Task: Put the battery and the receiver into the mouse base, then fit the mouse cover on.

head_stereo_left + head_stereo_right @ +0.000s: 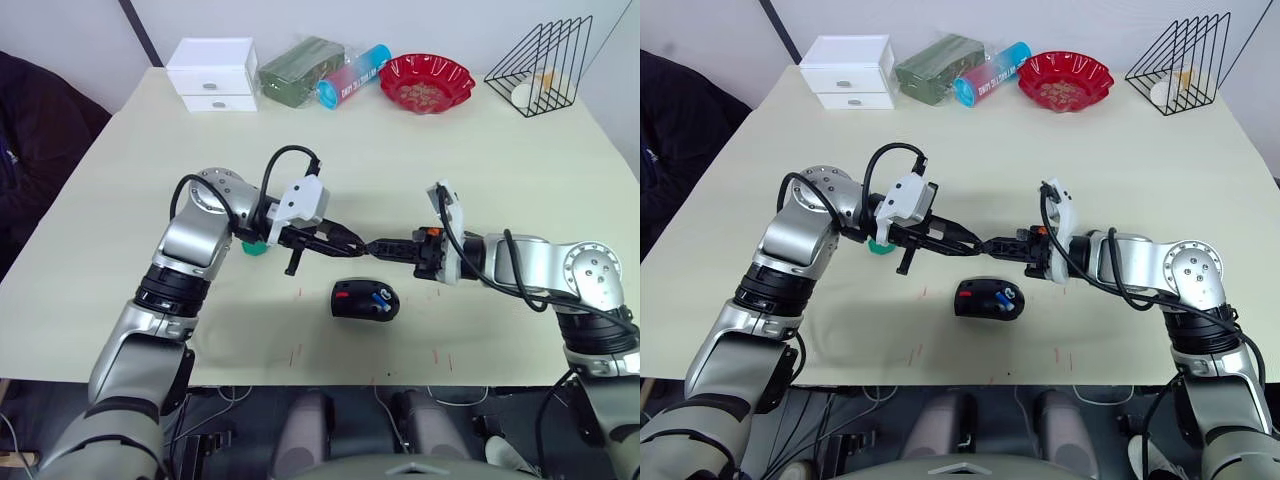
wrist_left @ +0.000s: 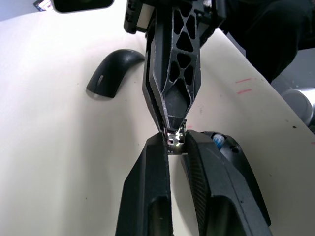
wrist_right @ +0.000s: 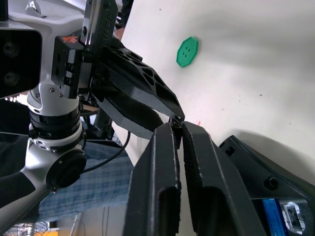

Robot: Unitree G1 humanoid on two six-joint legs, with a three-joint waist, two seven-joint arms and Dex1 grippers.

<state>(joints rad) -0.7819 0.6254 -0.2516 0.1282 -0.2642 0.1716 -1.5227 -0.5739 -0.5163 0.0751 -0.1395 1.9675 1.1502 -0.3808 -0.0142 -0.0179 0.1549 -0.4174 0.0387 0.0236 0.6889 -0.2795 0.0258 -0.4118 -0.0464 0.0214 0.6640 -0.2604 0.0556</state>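
Left wrist view shows my left gripper (image 2: 175, 142) and right gripper (image 2: 173, 129) both pinching the receiver (image 2: 173, 143), tip to tip. Below them, the mouse base (image 1: 365, 299) holds the battery (image 1: 381, 296) near the table's (image 1: 480, 160) front edge.

table (image 1: 420, 160): showing pale cream, with small red marks near the front edge
mouse base (image 1: 365, 299): showing black, with a red part and a blue-and-white piece inside
mouse cover (image 2: 111, 72): showing plain glossy black
receiver (image 2: 173, 141): glinting silvery grey between black fingertips
left gripper (image 1: 357, 243): showing black fingers under a white housing
right gripper (image 1: 378, 246): showing black fingers, with an orange spot at the wrist
green disc (image 3: 187, 51): showing bright green with small holes
drawer box (image 1: 213, 73): showing white
bowl (image 1: 426, 80): showing glossy red
wire rack (image 1: 540, 62): showing black
tube (image 1: 353, 76): showing blue ends and a pink label
bag (image 1: 300, 68): showing dark green
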